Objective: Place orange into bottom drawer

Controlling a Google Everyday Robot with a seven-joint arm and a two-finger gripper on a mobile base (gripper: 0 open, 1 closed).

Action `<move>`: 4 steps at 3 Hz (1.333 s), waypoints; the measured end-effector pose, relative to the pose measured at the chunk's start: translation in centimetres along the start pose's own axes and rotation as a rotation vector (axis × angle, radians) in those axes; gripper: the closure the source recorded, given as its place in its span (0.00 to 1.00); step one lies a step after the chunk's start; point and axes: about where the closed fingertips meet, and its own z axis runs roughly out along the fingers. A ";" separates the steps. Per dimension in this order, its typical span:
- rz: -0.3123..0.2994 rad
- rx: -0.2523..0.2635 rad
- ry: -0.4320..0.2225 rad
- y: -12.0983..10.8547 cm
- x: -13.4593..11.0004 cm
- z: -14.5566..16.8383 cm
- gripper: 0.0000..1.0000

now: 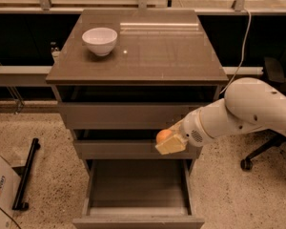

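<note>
My gripper [168, 141] is shut on the orange [163, 136], a small round orange fruit held between pale yellow fingers [170, 146]. It hangs in front of the middle drawer front, above the right part of the open bottom drawer [138, 187]. That drawer is pulled out wide and its grey tray shows nothing inside. My white arm reaches in from the right.
A white bowl [100, 40] stands at the back left of the cabinet top [157, 51]. A black office chair base [257, 156] is on the floor at the right. A cardboard box [0, 194] and a black bar [26, 173] lie at the left.
</note>
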 end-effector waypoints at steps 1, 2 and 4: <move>0.007 -0.002 0.001 -0.1 0.4 0.4 1.00; -0.036 0.034 0.067 0.0 0.4 2.1 1.00; -0.015 0.099 0.015 -2.5 5.2 6.7 1.00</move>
